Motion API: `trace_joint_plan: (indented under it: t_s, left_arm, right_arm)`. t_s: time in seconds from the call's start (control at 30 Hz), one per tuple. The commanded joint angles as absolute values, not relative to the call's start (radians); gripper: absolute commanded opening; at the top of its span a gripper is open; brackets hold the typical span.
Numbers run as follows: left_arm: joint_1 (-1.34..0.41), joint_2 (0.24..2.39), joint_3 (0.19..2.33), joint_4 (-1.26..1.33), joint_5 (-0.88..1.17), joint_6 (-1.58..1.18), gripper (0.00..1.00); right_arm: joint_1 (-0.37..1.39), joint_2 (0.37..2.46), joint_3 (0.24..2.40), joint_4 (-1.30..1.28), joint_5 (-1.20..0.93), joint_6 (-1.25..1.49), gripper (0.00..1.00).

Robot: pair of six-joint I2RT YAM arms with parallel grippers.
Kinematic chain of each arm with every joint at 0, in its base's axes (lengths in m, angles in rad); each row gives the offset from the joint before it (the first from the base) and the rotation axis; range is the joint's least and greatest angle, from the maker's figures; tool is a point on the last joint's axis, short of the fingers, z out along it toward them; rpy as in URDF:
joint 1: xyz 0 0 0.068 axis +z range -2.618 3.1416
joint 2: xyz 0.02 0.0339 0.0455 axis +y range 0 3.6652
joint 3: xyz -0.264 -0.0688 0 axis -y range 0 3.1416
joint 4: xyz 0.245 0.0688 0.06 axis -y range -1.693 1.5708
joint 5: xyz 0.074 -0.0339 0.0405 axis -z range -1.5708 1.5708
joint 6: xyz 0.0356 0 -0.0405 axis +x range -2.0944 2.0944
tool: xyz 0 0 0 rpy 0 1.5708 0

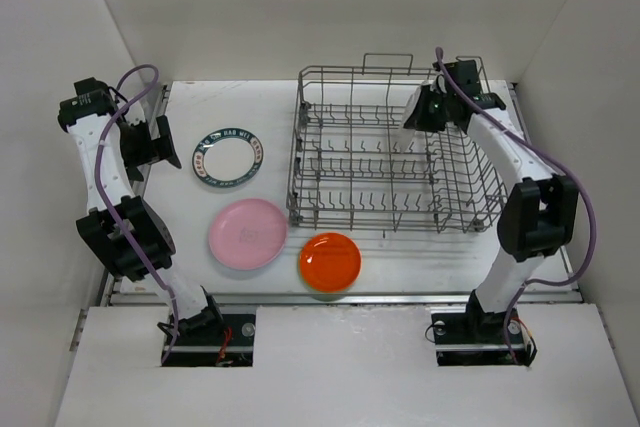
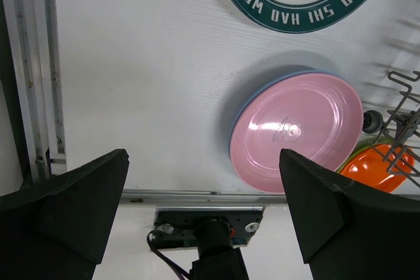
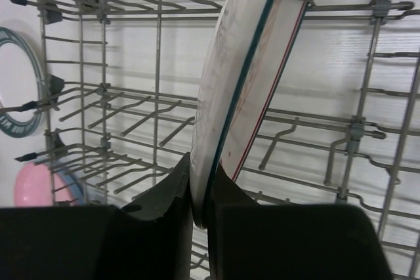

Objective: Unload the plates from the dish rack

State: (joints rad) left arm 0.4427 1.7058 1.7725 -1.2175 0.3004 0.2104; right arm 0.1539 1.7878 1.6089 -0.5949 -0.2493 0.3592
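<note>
The grey wire dish rack stands right of centre. My right gripper is over its back right part, shut on the rim of a white plate with a dark green edge, held on edge among the tines. A white surface with a red line lies against it; I cannot tell if that is a second plate. On the table lie a white plate with a dark ring, a pink plate on a blue one, and an orange plate. My left gripper is open and empty, left of the ringed plate.
The table's left rail and near rail border the area below my left gripper. The rack's near left corner is just behind the orange plate. White walls enclose the table on three sides.
</note>
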Motion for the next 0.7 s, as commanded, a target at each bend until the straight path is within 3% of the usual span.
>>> trace_joint_plan:
  t_s: [0.0,0.43,0.67]
  left_arm:
    - [0.445,1.658,1.761,-1.233,0.302,0.224,0.99]
    - [0.445,1.667,1.804,-1.253,0.359,0.215,0.99]
    - [0.445,1.658,1.867,-1.337,0.565,0.293,0.99]
  right_arm:
    - [0.159,1.672,1.664,-0.601,-0.094,0.275,0.00]
    - [0.471,1.543,1.749,-0.601,0.402,0.066,0.00]
    - [0.840,1.577,1.706,-0.568,0.791,-0.078,0.00]
